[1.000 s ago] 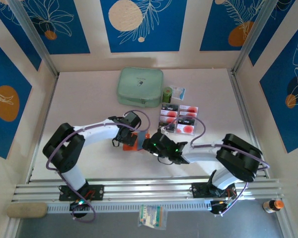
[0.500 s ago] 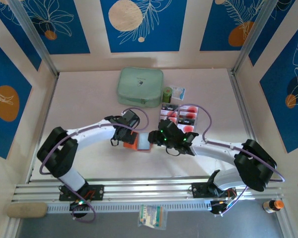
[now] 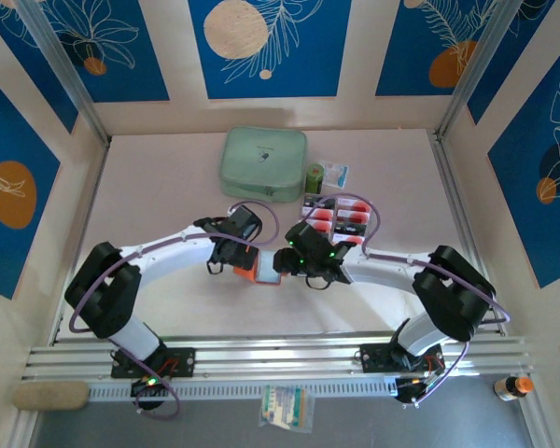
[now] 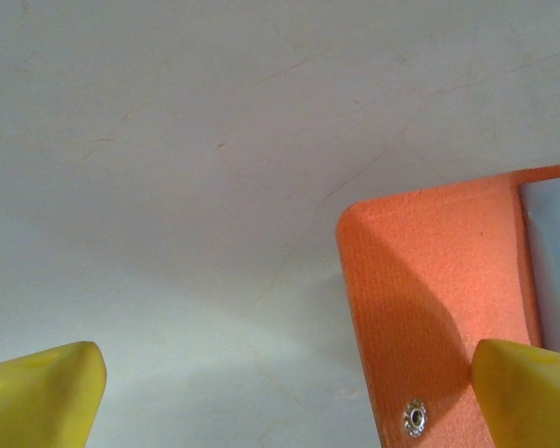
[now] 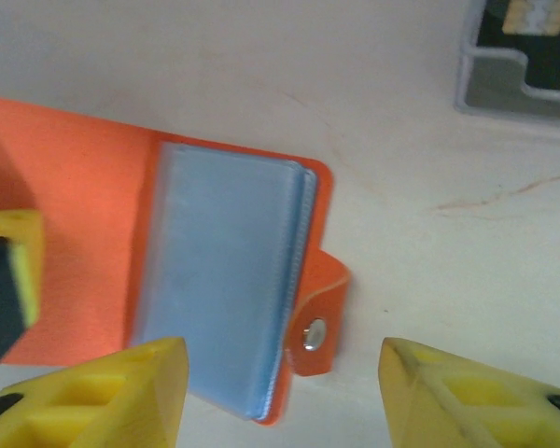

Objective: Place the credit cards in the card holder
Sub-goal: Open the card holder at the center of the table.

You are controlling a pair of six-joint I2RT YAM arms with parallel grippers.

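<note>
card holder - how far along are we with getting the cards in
Done: the card holder lies open, its clear sleeves showing, no card visible in them. In hand: the left claw, open, has one fingertip at the orange flap; the right claw is closing, half open and still empty, at the holder's edge by the snap. Left: the credit cards sit in the clear tray.

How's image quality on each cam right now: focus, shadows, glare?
Top external: evenly lit, no glare, only soft shadows beside the arms on the table. Left wrist: soft focus, the yellow fingertips blurred, a dark shadow across the card holder. Right wrist: slightly soft, the holder's snap stud glints, the clear tray in the top corner looks dark.
</note>
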